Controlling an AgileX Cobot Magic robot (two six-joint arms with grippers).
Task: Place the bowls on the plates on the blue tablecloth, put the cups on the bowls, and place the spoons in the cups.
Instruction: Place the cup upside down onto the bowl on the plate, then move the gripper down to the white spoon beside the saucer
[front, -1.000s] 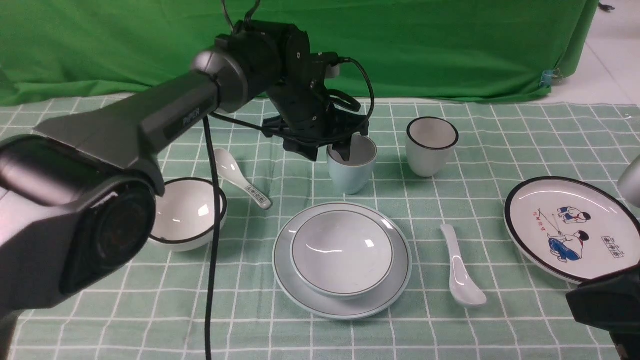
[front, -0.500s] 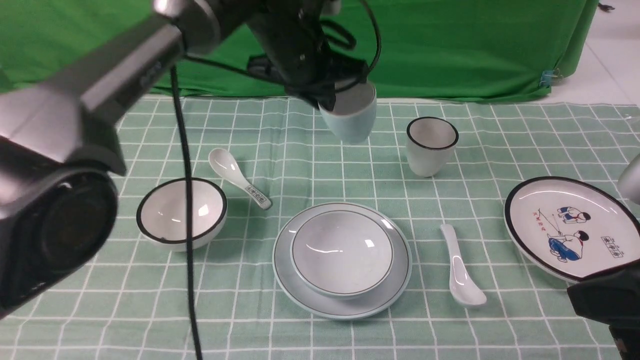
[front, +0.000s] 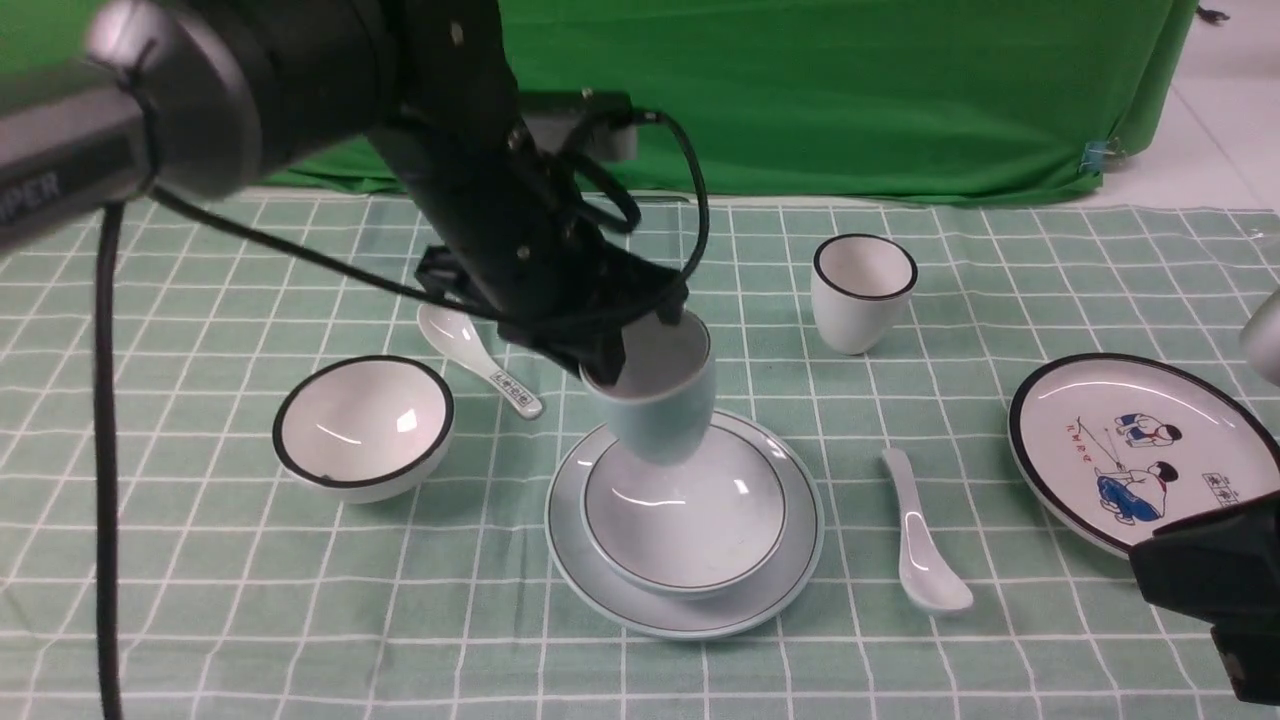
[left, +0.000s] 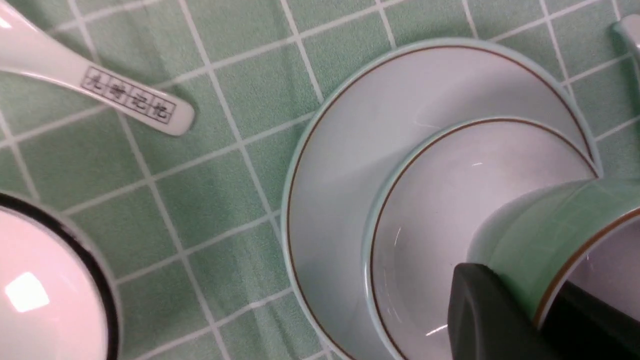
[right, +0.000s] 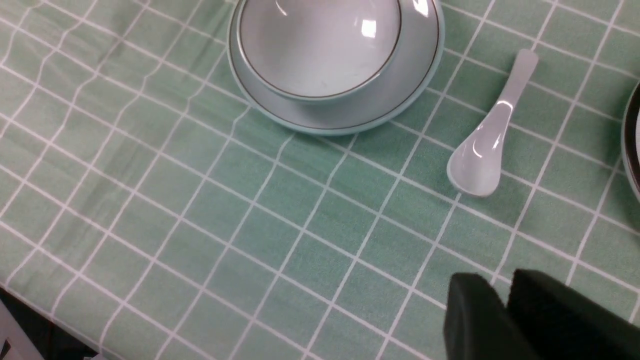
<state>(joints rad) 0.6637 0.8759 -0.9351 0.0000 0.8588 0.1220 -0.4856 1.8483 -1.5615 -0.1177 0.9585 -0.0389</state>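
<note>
Laid out on the pale blue-green white-gridded tablecloth (front: 250, 600), each item placed against the round glossy pale blue plate (front: 800, 560) at centre front.

1. Deep glossy white bowl with thick black rim (front: 363, 428): left of the plate, apart from it, upright on the cloth.
2. Short white ceramic spoon with dark characters on its handle (front: 480, 360): behind and left of the plate, handle end nearest it.
3. Left gripper (front: 612, 368): above the plate's rear half, clamped on the rim of the small pale blue tapered cup (front: 660, 420), one finger outside the wall and one inside (the left wrist view shows this best). The cup is tilted over the wide shallow pale blue bowl (front: 700, 530), which sits centred on the plate. I cannot tell whether cup and bowl touch.
4. Plain white ceramic spoon (front: 920, 540): just right of the plate, scoop towards the front.
5. Small white tapered cup with black rim (front: 863, 292): behind and right of the plate, upright.
6. Round white black-rimmed plate with cartoon children (front: 1140, 450): well right of the plate.
7. Right gripper (right: 505, 300): front right of the plate, high over bare cloth, fingers close together. I cannot tell whether they are fully closed.
</note>
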